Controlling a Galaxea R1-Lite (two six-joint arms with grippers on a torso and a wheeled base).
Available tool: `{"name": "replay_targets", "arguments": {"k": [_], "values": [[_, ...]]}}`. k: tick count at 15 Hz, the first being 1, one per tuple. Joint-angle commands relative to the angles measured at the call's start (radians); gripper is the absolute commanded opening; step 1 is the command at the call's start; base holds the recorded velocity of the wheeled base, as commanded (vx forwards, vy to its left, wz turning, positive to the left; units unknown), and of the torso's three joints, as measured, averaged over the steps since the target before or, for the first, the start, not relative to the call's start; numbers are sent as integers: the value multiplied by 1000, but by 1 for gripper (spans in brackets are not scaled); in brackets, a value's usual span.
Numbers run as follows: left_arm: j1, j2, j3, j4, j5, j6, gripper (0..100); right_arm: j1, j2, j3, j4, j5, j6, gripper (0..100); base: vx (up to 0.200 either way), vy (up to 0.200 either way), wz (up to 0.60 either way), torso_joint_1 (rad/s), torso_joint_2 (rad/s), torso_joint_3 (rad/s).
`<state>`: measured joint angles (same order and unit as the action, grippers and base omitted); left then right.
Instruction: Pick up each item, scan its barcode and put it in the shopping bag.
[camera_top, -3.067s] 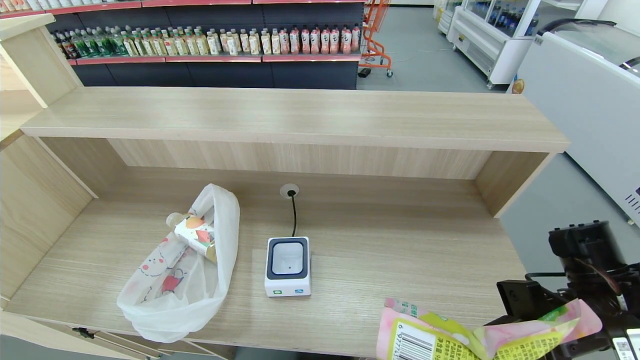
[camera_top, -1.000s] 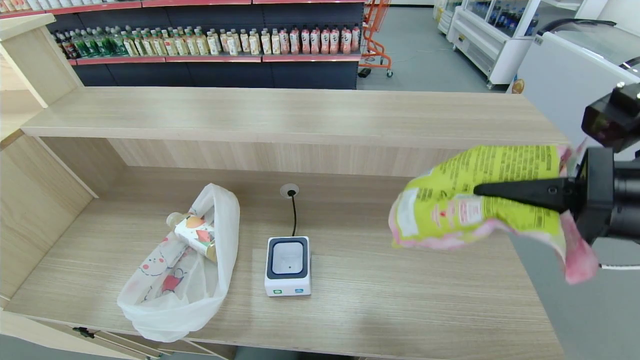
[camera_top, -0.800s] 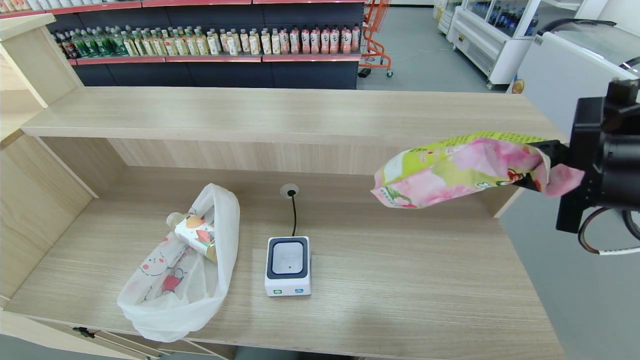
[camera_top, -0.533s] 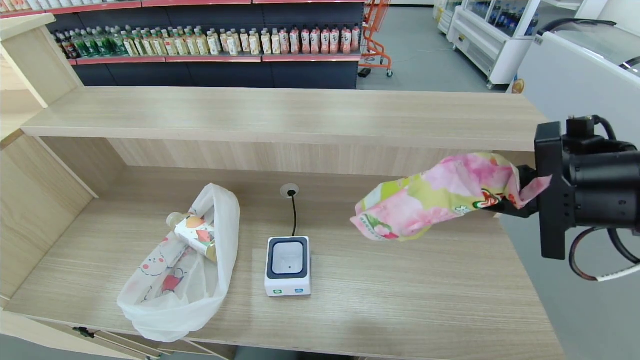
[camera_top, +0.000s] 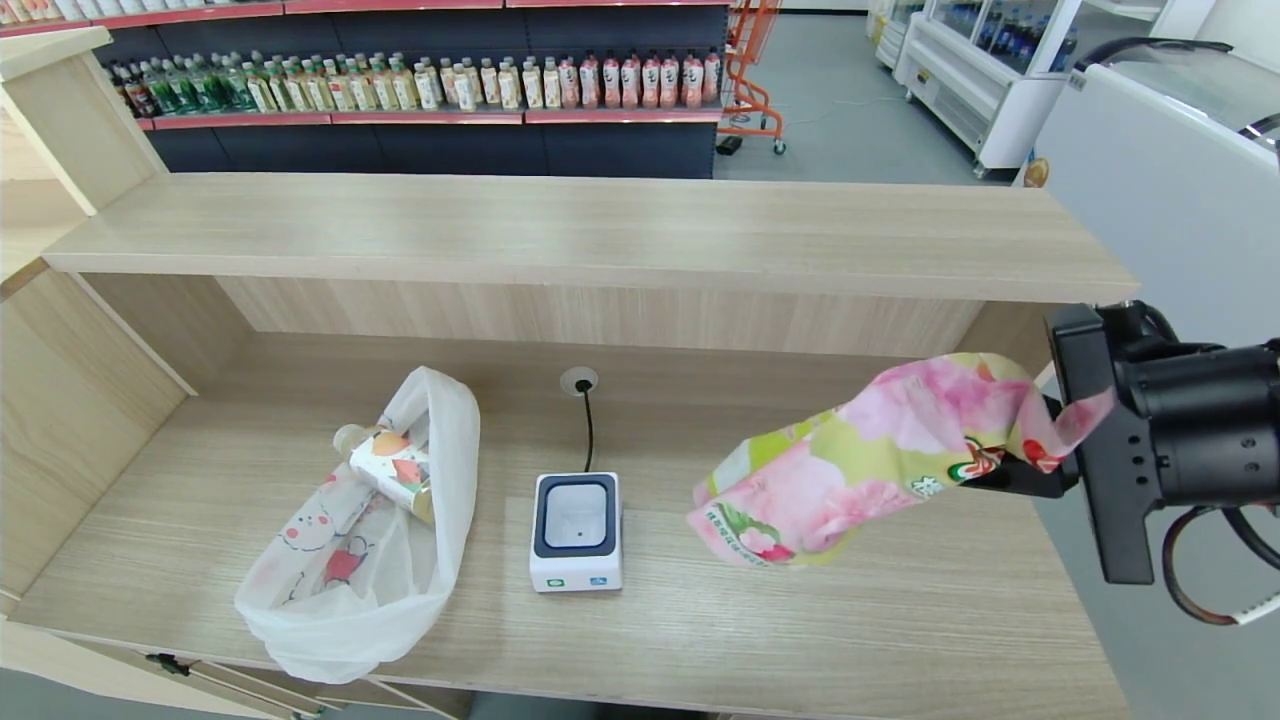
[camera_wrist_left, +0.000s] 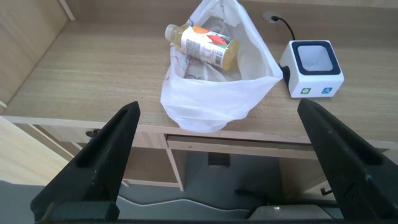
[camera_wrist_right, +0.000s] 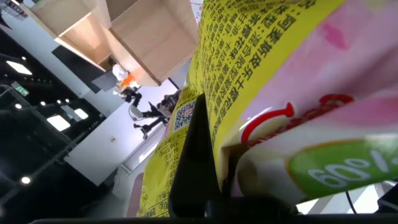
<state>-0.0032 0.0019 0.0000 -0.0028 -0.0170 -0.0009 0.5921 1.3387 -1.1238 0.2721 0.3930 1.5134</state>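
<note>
- Pink-and-green crinkly snack pouch: in the air at centre-right of the head view, over the light wood surface, right of the white box scanner, not touching it.
- Right end effector: pinching the pouch's right end.
- Translucent white plastic shopping bag: lower left, labelled juice bottle inside.
- Left end effector: spread, holding nothing.
</note>
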Motion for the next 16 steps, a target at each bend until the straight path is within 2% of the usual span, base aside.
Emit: {"name": "replay_targets", "arguments": {"k": [1, 4, 8, 16], "values": [[0, 0, 0, 0, 0, -1, 100, 2, 10, 22, -2, 1, -4, 0, 0, 0, 0, 0, 0, 0], [0, 0, 0, 0, 0, 1, 100, -2, 22, 29, -4, 0, -6, 0, 0, 0, 0, 0, 0, 0], [0, 0, 0, 0, 0, 1, 100, -15, 40, 32, -2, 3, 44, 0, 0, 200, 0, 0, 2, 4], [0, 0, 0, 0, 0, 2, 100, -80, 200, 27, -17, -3, 154, 0, 0, 0, 0, 0, 0, 0]]}}
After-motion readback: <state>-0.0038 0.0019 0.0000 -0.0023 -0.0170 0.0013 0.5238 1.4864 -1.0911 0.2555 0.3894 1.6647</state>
